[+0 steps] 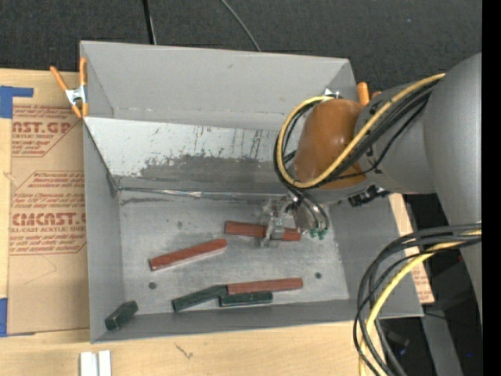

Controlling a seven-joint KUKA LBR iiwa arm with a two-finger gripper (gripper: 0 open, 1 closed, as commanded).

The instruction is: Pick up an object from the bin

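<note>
In the near left corner of the bin (211, 77) lies a small dark green block (121, 314), well apart from the rest; right of it a red-brown stick (188, 254) rests slantwise on the floor; nearer the front wall two dark green sticks (200, 298) lie end to end, touching a second red-brown stick (264, 286); all lie flat and loose, as scattered things settle. Further right, a third red-brown stick (241, 228) lies mid-floor; the pincer (275, 232) sits down across its right-hand part, likely because that stick lies free of its neighbours; whether it is clamped or apart I cannot tell. The floor is scuffed grey metal under sloped walls; the bin stands on a pale wooden desk (235, 355).
</note>
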